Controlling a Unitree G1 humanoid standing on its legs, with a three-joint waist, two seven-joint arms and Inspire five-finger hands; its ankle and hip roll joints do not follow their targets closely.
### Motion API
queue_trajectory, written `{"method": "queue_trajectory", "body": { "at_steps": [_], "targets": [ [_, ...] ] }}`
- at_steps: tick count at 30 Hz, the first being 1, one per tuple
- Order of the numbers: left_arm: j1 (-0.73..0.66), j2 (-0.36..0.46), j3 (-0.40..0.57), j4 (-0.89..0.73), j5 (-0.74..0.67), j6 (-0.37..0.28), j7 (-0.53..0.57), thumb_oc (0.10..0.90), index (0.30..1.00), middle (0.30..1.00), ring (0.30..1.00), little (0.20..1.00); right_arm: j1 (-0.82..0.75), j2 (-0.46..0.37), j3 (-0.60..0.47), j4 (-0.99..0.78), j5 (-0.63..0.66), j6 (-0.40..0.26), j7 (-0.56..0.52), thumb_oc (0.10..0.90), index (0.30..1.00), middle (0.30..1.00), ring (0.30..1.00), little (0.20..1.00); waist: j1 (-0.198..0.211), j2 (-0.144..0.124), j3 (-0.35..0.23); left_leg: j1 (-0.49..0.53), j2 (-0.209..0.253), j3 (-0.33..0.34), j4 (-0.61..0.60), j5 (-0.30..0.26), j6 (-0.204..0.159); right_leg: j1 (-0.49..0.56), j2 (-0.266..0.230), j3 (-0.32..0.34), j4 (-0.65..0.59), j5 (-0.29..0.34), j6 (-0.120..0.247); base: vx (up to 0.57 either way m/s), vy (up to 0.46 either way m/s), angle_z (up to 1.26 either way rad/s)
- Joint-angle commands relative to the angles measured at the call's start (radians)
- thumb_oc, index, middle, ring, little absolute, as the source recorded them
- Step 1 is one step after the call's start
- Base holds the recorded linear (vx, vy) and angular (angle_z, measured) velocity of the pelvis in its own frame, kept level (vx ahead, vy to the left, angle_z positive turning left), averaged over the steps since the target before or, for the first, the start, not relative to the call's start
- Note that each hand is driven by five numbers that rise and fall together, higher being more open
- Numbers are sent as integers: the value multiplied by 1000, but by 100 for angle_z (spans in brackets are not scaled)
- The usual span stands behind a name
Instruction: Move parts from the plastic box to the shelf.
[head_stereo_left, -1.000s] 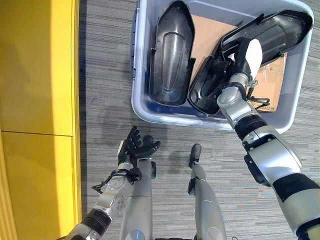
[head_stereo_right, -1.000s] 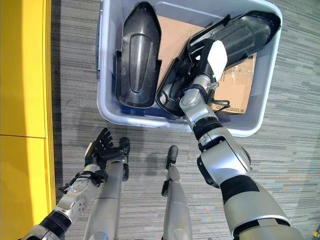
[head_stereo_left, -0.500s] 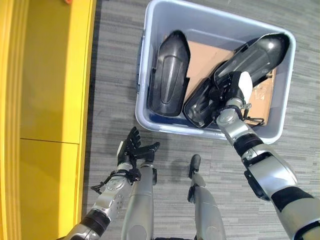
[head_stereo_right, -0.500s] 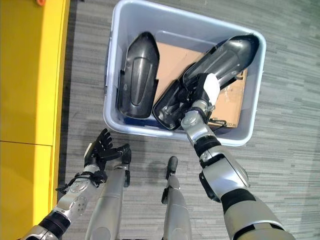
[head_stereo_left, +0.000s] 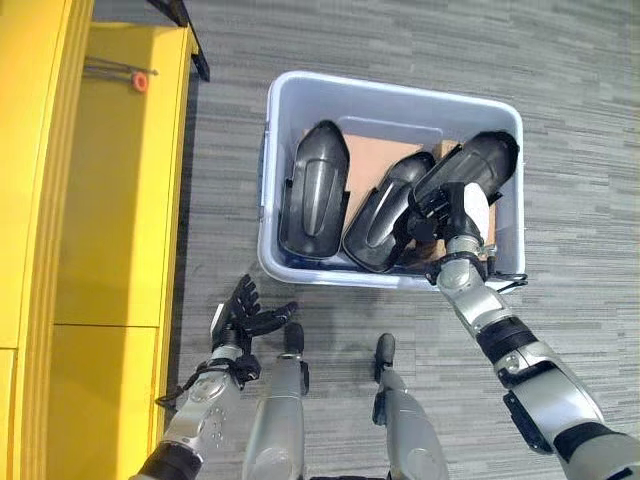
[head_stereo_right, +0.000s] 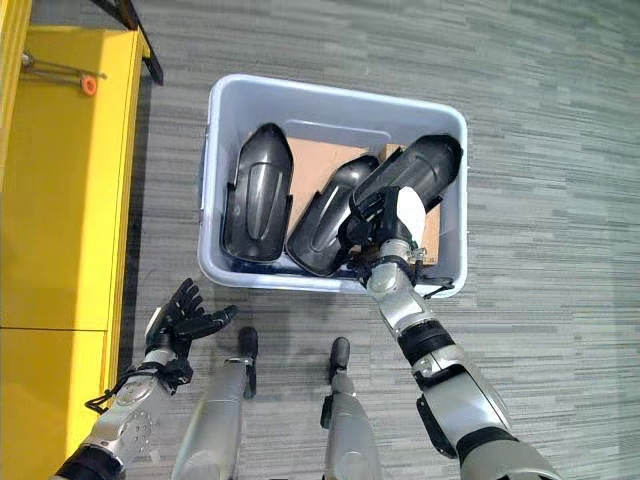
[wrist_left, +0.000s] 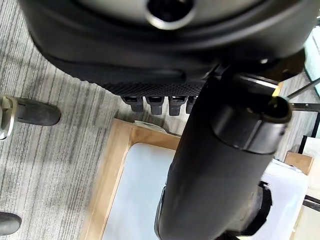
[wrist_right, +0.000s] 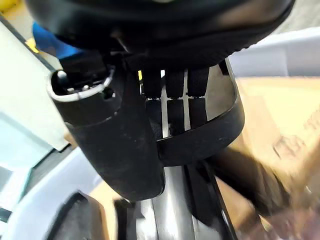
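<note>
Gripping the rightmost black fairing part (head_stereo_left: 468, 170) with my right hand (head_stereo_left: 456, 205), fingers curled over its rim, inside the plastic box (head_stereo_left: 388, 100); my left hand (head_stereo_left: 238, 318) hangs open over the floor.

Grey striped carpet floor beside a yellow unit, seen from above.

The floor (head_stereo_left: 400, 40) is grey carpet with fine stripes. A tall yellow unit (head_stereo_left: 100, 200) runs along the left side. Near its far end sits a small orange knob (head_stereo_left: 141, 81) on a thin rod, with a black angled bar (head_stereo_left: 190, 30) just beyond it.
</note>
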Motion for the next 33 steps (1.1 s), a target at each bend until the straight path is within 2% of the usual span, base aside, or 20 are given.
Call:
{"method": "queue_trajectory", "body": {
  "at_steps": [1, 2, 7, 8, 10, 14, 15, 21, 29, 31, 32, 33],
  "targets": [
    [53, -27, 12, -48, 61, -46, -47, 900, 1000, 1000, 1000, 1000, -6, -109, -84, -140, -114, -104, -32, 400, 300, 300, 300, 300, -14, 12, -200, 52, 36, -68, -135, 46, -33, 48, -31, -44, 85, -110, 50, 45, -29, -9],
    [55, -26, 11, -49, 61, -46, -47, 900, 1000, 1000, 1000, 1000, 0, -109, -86, -146, -115, -101, -30, 400, 300, 300, 300, 300, -14, 11, -201, 55, 35, -67, -139, 47, -33, 50, -32, -45, 84, -110, 49, 76, -50, -5],
    [113, -57, 48, -46, 94, -27, -83, 900, 1000, 1000, 1000, 1000, 151, -127, -137, -401, -193, -165, 51, 400, 300, 300, 300, 300, -34, 21, -275, 127, 46, -54, -193, 59, -39, 80, -31, -38, 81, -130, 51, 80, -38, -11],
    [114, -56, 48, -46, 95, -27, -83, 900, 1000, 1000, 1000, 1000, 152, -127, -137, -403, -193, -164, 51, 400, 300, 300, 300, 300, -33, 20, -275, 128, 46, -54, -194, 59, -39, 81, -31, -38, 81, -130, 51, 88, -41, -2],
    [142, -72, 59, -43, 118, -17, -112, 900, 1000, 1000, 1000, 1000, 212, -164, -164, -520, -214, -213, 111, 400, 300, 300, 300, 300, -46, 30, -321, 170, 55, -50, -217, 59, -44, 108, -29, -35, 77, -142, 51, 114, -58, -5],
    [152, -81, 68, -32, 127, -15, -124, 900, 1000, 1000, 1000, 1000, 225, -183, -162, -586, -209, -244, 153, 400, 300, 300, 300, 300, -50, 38, -353, 202, 60, -45, -236, 59, -46, 128, -23, -32, 73, -151, 52, 77, -46, -4],
    [161, -88, 77, -28, 128, -16, -133, 900, 1000, 1000, 1000, 1000, 230, -205, -156, -623, -214, -259, 188, 400, 300, 300, 300, 300, -52, 43, -376, 227, 65, -43, -253, 61, -50, 141, -19, -29, 69, -157, 51, 91, -37, -1],
    [171, -95, 83, -22, 146, -10, -148, 900, 1000, 1000, 1000, 1000, 207, -244, -128, -667, -211, -282, 254, 400, 300, 300, 300, 300, -46, 55, -411, 272, 71, -43, -279, 68, -59, 177, -7, -30, 64, -175, 46, 57, -55, 1],
    [192, -97, 103, -38, 149, -10, -152, 900, 1000, 1000, 1000, 1000, 158, -271, -72, -634, -171, -291, 310, 400, 300, 300, 300, 300, -34, 81, -445, 309, 80, -59, -307, 87, -71, 212, 9, -46, 70, -203, 32, 10, -61, 2],
    [212, -104, 133, -35, 144, -13, -143, 900, 1000, 1000, 1000, 1000, 95, -254, -6, -598, -138, -293, 335, 400, 300, 300, 300, 300, -15, 94, -446, 316, 94, -72, -297, 99, -80, 218, 29, -43, 98, -234, 13, -36, -130, 14],
    [212, -104, 134, -35, 144, -12, -143, 900, 1000, 1000, 1000, 1000, 94, -254, -6, -598, -138, -293, 335, 400, 300, 300, 300, 300, -16, 94, -446, 316, 94, -72, -297, 99, -80, 218, 29, -43, 98, -234, 13, -52, -152, 14],
    [219, -109, 148, -41, 140, -17, -132, 900, 1000, 1000, 1000, 1000, 66, -245, 21, -572, -129, -289, 333, 400, 300, 300, 300, 300, -1, 101, -437, 311, 103, -87, -281, 109, -87, 218, 48, -46, 118, -254, -4, -49, -134, 10]
  ]
}}
